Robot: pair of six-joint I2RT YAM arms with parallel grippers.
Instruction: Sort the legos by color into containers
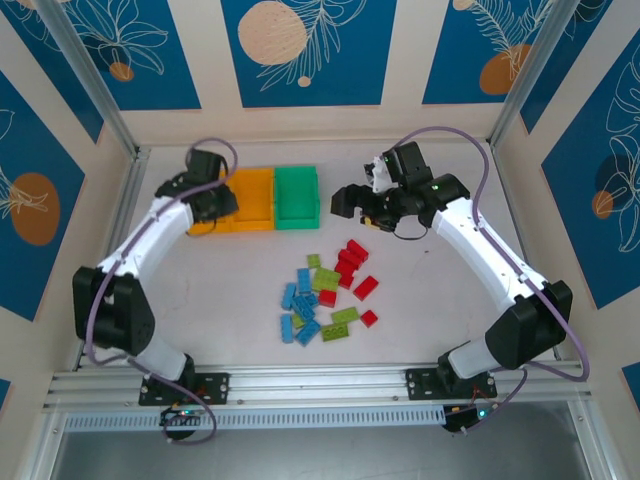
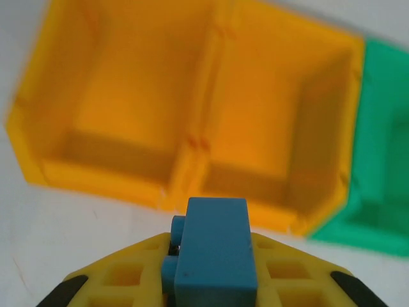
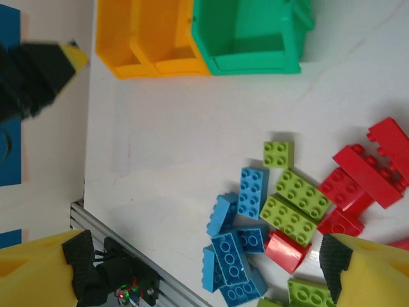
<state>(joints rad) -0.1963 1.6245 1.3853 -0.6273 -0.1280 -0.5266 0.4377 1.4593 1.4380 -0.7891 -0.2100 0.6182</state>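
The left gripper (image 2: 211,284) is clamped shut on a blue brick (image 2: 214,246). The brick stands up between the yellow fingers with its studs facing left, and the pinch across its studs and underside keeps it from tipping in the air. Just beyond it, the front walls of the left orange-yellow bin (image 2: 96,182) and the middle orange-yellow bin (image 2: 255,214) meet. The brick sits short of the rims, roughly in line with that divider, and I cannot tell which bin it is meant for. Both orange interiors look bare. The green bin (image 2: 383,147) stands against the middle one.

The right gripper (image 3: 206,259) has its jaws spread wide with nothing between them. It is held high over the table (image 1: 220,300), looking down on the loose pile of legos (image 1: 325,290) in blue, lime and red. It seems placed ready for a next pick. The bricks crowd and touch, so isolating one looks tricky.
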